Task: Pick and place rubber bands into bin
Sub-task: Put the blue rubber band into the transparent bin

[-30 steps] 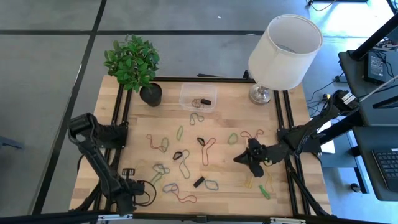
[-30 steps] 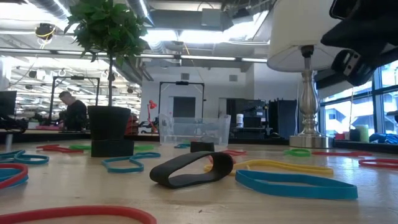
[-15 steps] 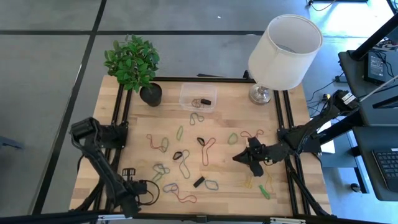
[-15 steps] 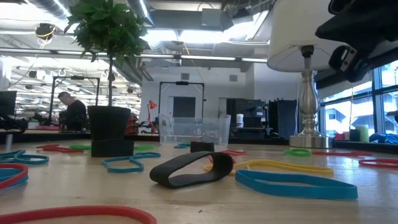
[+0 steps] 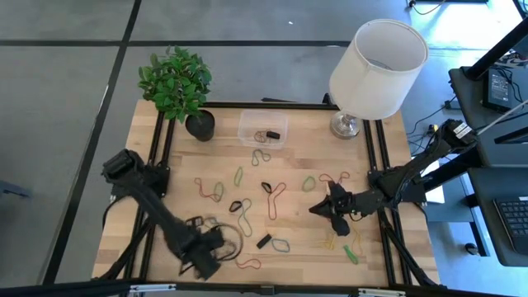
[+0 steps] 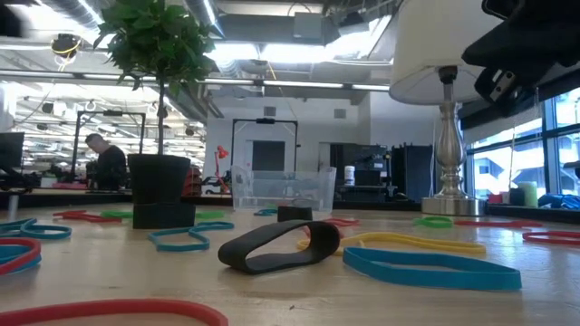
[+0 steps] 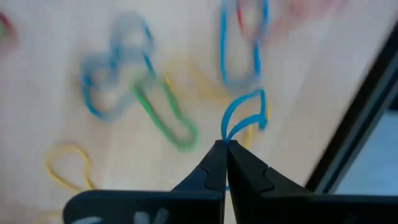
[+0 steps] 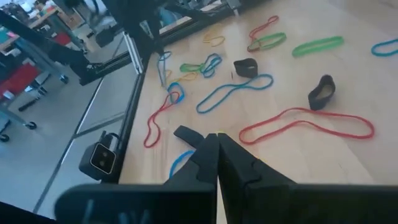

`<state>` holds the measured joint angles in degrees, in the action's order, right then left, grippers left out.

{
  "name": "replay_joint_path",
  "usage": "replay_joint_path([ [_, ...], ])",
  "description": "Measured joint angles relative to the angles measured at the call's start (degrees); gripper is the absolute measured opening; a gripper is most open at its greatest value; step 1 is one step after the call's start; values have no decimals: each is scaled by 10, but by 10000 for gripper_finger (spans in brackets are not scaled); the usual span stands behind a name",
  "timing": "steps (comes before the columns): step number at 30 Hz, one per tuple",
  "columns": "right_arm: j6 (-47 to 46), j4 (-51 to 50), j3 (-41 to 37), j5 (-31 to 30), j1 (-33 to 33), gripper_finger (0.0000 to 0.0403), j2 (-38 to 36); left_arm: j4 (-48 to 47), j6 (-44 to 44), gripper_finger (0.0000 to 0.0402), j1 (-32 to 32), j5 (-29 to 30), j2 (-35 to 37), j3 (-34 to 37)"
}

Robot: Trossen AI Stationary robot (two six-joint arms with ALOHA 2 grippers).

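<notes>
Our left end effector was clamped on a blue rubber band near the tabletop's front left, far from the bin. The right end effector hovered closed and empty. With only a thin pinch, we judged the band could slip free mid-carry.

Wooden table: rubber bands, bin, plant pot, lamp.

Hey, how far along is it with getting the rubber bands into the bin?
Early on. Done: the small clear plastic bin holds only a couple of dark bands. In hand: the left tool is shut on a thin blue rubber band near the table's front left. The right tool, shut and empty, hovers over the right side. Left: many loose coloured rubber bands across the wooden table.
</notes>
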<state>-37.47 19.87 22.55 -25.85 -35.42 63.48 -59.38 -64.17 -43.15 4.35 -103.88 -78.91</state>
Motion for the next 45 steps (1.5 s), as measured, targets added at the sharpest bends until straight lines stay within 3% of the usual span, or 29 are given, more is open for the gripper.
replay_joint_path([
  [15, -9, -54, 0, 14, -17, 2, 0, -9, 283, 3, 283, 50, 1, -110],
  [24, -11, -74, 0, 15, -10, 1, 0, 2, 432, 3, 489, 78, 2, -152],
  [27, -14, -103, 0, -3, 8, 1, -4, 41, 465, 3, 556, 75, 2, -153],
  [35, -1, -166, 0, -12, 109, 1, -54, 155, 565, 2, 685, -6, -32, -154],
  [45, 4, -226, 0, -12, 215, 3, -117, 142, 575, 3, 750, -16, -109, -153],
])
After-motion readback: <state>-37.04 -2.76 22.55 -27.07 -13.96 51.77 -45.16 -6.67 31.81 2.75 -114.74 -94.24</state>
